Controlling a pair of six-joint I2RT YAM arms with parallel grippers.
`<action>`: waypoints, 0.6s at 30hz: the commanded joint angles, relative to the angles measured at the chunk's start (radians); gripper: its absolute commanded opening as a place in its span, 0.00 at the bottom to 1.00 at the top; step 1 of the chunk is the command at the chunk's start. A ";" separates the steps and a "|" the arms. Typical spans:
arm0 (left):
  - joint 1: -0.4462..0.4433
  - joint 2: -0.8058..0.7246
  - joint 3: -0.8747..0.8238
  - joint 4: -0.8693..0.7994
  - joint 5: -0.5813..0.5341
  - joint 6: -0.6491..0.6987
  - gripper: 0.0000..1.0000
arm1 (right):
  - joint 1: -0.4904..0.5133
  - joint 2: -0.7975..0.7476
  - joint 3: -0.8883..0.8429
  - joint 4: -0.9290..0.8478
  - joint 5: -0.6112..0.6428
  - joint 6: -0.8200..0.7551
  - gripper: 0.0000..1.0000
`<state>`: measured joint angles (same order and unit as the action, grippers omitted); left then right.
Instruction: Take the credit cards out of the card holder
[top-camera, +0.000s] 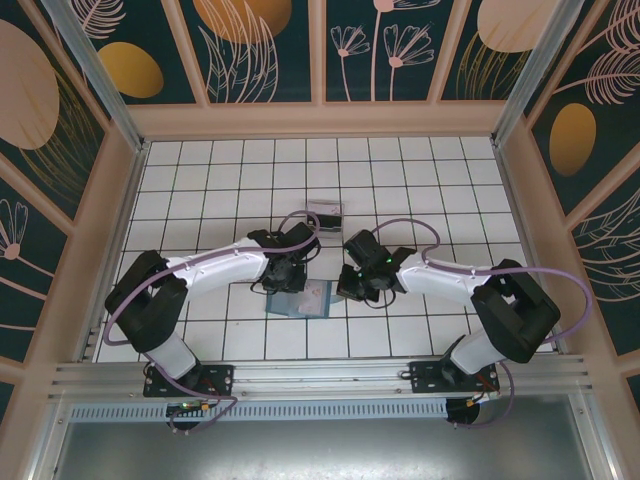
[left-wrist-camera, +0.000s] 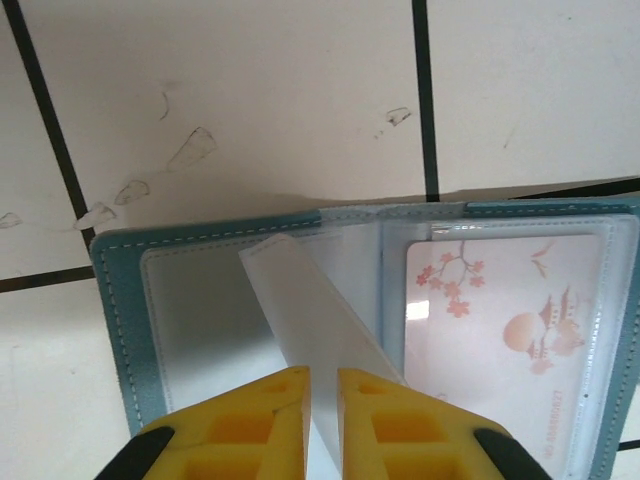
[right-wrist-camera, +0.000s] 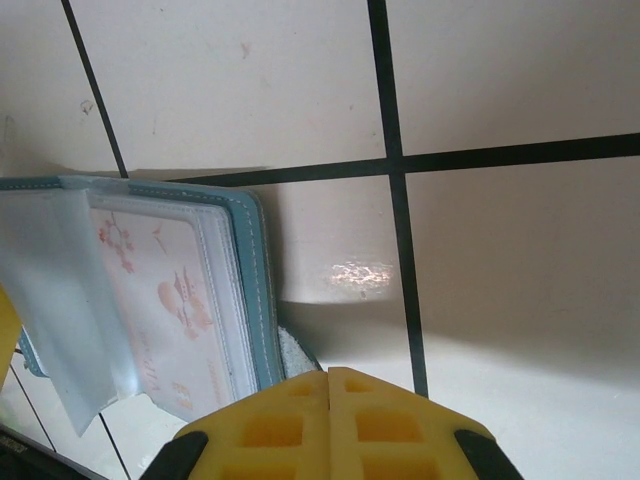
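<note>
Both arms reach in low over the open card holder (top-camera: 300, 298) on the tiled desk (top-camera: 420, 180). The left end effector (left-wrist-camera: 322, 385) is partly open around a clear plastic sleeve (left-wrist-camera: 300, 300) sticking up from the holder's middle. A pink blossom credit card (left-wrist-camera: 510, 300) sits pocketed in the holder's right panel. The right end effector (right-wrist-camera: 328, 380) is clenched at the strap tab, just off the holder's right edge.

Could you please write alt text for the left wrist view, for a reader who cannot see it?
The left gripper is partly open around a translucent sleeve lifted from the open teal card holder, which lies on white tiles. A pale card printed with blossoms sits in its right pocket.
</note>
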<state>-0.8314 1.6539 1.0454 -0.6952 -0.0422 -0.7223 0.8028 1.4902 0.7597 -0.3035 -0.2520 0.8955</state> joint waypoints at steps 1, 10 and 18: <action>-0.003 -0.029 -0.005 -0.046 -0.037 0.012 0.17 | -0.010 0.003 0.035 -0.039 0.030 -0.021 0.06; -0.002 -0.063 -0.041 -0.061 -0.070 -0.005 0.17 | -0.008 0.012 0.060 -0.066 0.045 -0.027 0.09; -0.002 -0.147 -0.107 -0.064 -0.091 -0.041 0.16 | -0.007 0.048 0.102 -0.094 0.047 -0.046 0.09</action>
<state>-0.8314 1.5436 0.9657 -0.7288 -0.1146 -0.7380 0.7994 1.5219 0.8246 -0.3550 -0.2295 0.8726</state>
